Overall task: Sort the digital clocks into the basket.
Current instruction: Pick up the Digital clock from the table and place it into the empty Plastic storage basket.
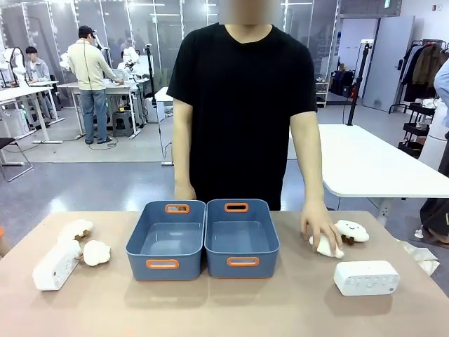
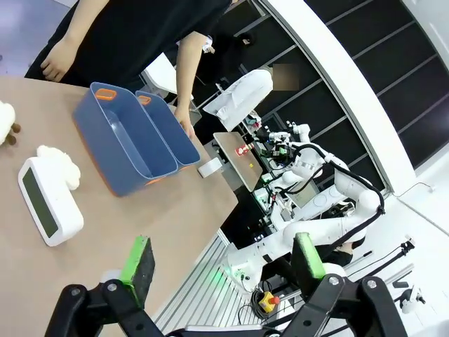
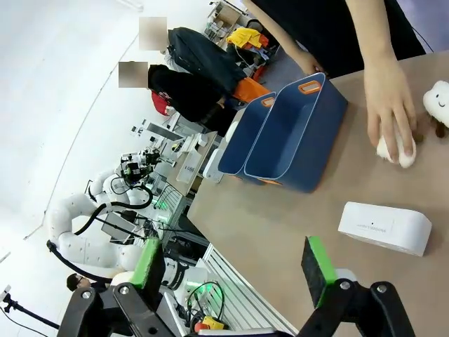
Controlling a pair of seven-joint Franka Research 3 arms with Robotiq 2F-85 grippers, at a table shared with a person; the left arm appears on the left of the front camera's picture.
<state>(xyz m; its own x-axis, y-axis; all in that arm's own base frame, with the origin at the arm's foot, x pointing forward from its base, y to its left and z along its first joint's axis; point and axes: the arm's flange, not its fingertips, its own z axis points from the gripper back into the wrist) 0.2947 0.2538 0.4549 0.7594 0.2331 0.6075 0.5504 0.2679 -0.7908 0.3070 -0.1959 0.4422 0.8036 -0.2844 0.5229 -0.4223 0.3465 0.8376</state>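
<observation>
Tan table (image 1: 231, 309), front view: left basket (image 1: 188, 268) and right basket (image 1: 219, 267) sit touching mid-table, both empty, so nothing is sorted yet; left clock (image 1: 56, 265) lies far left beside cloud plushes (image 1: 96, 253), right clock (image 1: 366, 277) near right, close to the person's hand (image 1: 321, 226) pressing another plush. Left wrist view: left gripper (image 2: 222, 258) wide open, empty, left clock lying ahead, unobstructed. Right wrist view: right gripper (image 3: 232, 267) spread open, holding nothing, right clock just ahead; the hand nearby looks like the only likely obstruction.

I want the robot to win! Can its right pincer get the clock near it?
Probably yes: the open right pincer faces the clock across bare table, and the person's hand rests farther off on a plush.
</observation>
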